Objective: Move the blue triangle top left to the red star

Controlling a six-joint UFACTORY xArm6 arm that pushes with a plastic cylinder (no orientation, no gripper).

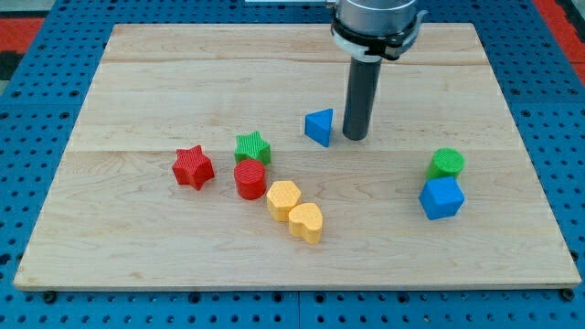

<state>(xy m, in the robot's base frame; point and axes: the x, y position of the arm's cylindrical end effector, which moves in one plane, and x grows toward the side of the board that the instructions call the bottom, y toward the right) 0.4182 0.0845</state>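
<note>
Claw? None on this arm, so nothing to call wide, narrow or holding: just a straight dark rod, and my tip (356,137) is planted on the wooden bench (164,82), up toward the view's top and a bit right of centre. Just beside the tip, on the view's left, sits the blue triangle (319,126), close but with a clear gap between them. Further off toward the view's lower left of the tip, there's a little crowd: the green star (252,146) with the red cylinder (249,179) right below it, the 2 look to be touching. Left of that pair, the red star (193,166) stands a little apart. Trailing off from the red cylinder toward the view's bottom go 2 yellow blocks, a yellow hexagon (283,199) then a yellow heart (306,221), pressed together. Over on the view's right and below the tip, well apart from it, the green cylinder (446,164) sits just above the blue cube (441,196).
</note>
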